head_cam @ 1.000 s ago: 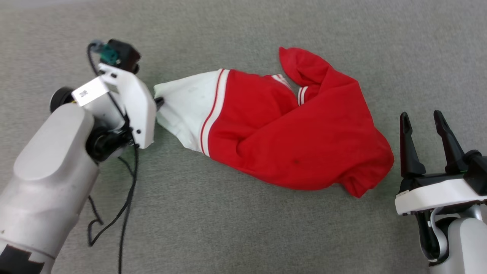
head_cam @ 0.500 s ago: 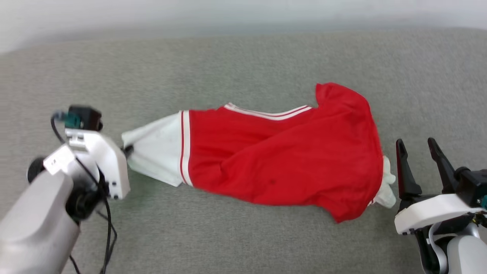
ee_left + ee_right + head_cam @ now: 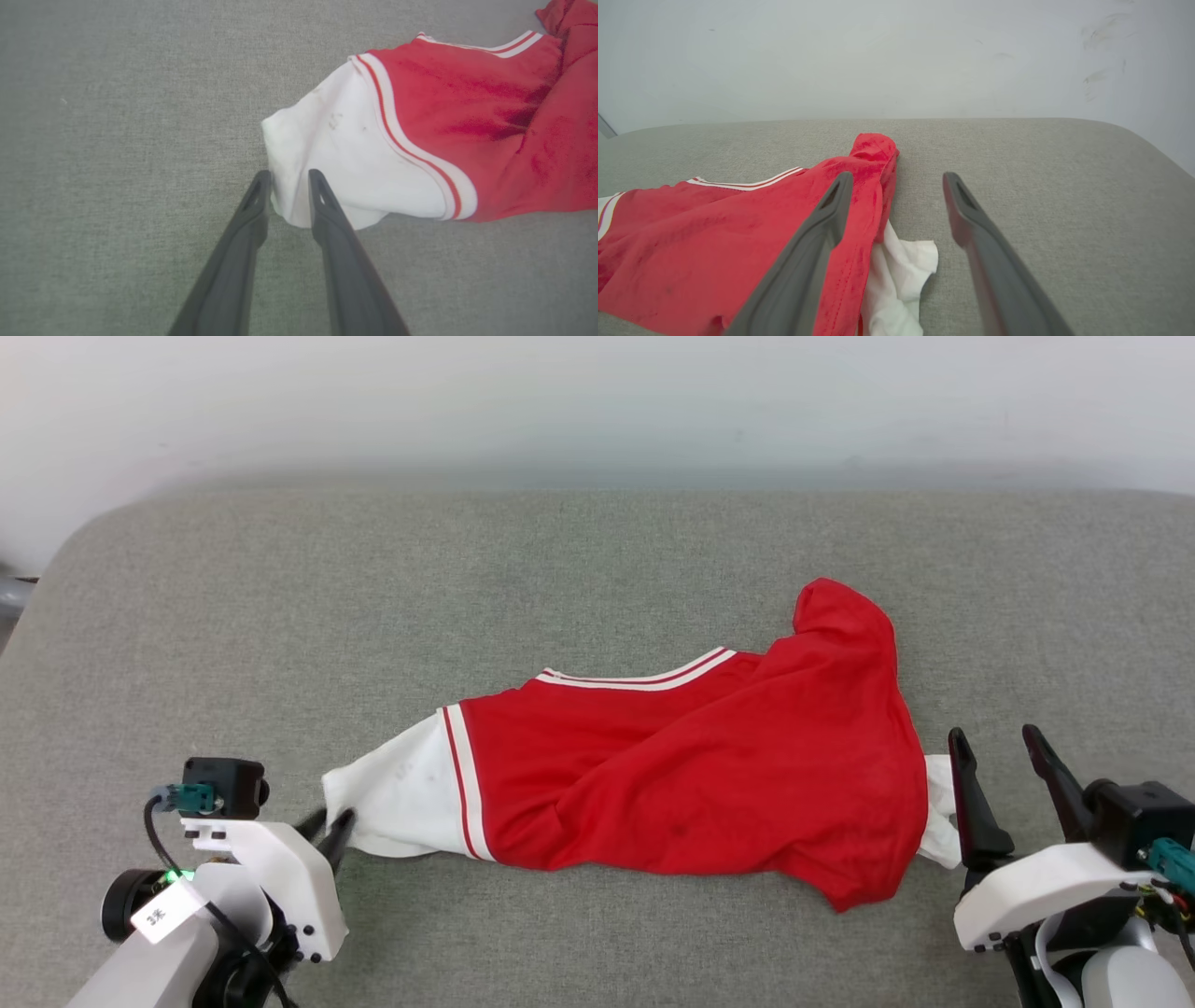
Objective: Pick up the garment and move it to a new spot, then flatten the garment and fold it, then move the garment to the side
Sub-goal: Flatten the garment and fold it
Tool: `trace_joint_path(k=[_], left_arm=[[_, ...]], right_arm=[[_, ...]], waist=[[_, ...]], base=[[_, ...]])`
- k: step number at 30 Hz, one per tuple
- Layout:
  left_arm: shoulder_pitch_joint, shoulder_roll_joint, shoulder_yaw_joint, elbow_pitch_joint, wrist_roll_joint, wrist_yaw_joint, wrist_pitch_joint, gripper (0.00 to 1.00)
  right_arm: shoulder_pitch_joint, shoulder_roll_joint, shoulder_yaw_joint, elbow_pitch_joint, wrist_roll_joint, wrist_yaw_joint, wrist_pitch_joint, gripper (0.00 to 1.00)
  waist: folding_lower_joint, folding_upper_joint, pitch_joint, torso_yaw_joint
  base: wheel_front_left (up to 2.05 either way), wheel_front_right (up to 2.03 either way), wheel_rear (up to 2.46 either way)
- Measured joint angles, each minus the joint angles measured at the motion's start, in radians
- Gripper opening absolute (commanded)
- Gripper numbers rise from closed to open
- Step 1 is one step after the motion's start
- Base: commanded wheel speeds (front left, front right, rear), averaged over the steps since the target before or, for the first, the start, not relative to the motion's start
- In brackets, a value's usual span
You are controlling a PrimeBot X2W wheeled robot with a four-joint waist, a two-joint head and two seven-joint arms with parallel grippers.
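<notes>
One red garment [image 3: 709,775] lies crumpled across the middle of a grey padded surface [image 3: 560,569], with two white sleeves showing, one at each end. Two grippers flank it. The left gripper [image 3: 331,819] has its fingers slightly parted around the edge of the left sleeve [image 3: 336,154]. The right gripper [image 3: 994,735] is spread wide and empty, just beside the right sleeve [image 3: 938,803].

The shirt [image 3: 691,775] blocks the way just ahead of the left gripper [image 3: 288,173], but the cushion [image 3: 373,616] on its left side is bare. Ahead of the right gripper [image 3: 897,175] the cushion is bare, with the shirt close on its left.
</notes>
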Motion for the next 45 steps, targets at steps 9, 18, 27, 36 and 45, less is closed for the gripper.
trace_joint_path(k=[9, 18, 27, 36, 45], left_arm=[[0.064, -0.006, 0.029, -0.141, 0.137, 0.015, -0.360, 1.00], [0.173, -0.137, 0.132, -0.353, 0.388, 0.064, -0.482, 1.00], [0.158, -0.216, 0.180, -0.325, 0.440, -0.033, -0.484, 1.00], [0.132, -0.290, 0.219, -0.302, 0.499, -0.096, -0.484, 1.00], [0.120, -0.353, 0.251, -0.282, 0.543, -0.143, -0.484, 1.00]], right_arm=[[0.028, -0.001, -0.015, -0.012, 0.000, 0.000, 0.009, 1.00], [-0.126, -0.193, 0.072, -0.070, 0.060, 0.000, 0.433, 1.00], [-0.401, -0.356, 0.143, 0.029, 0.192, 0.000, 0.948, 1.00], [-0.566, -0.397, 0.094, 0.219, 0.123, 0.000, 1.115, 1.00], [-0.592, -0.387, 0.040, 0.372, 0.045, 0.000, 1.047, 1.00]], waist=[[0.0000, 0.0000, -0.029, 0.016], [0.0002, 0.0000, 0.018, 0.110], [0.0003, 0.0000, 0.095, 0.202], [0.0003, 0.0000, 0.174, 0.298], [0.0004, 0.0000, 0.223, 0.362]], base=[[0.00, 0.00, 0.00], [0.00, 0.00, 0.00], [0.00, 0.00, 0.00], [0.00, 0.00, 0.00], [0.00, 0.00, 0.00]])
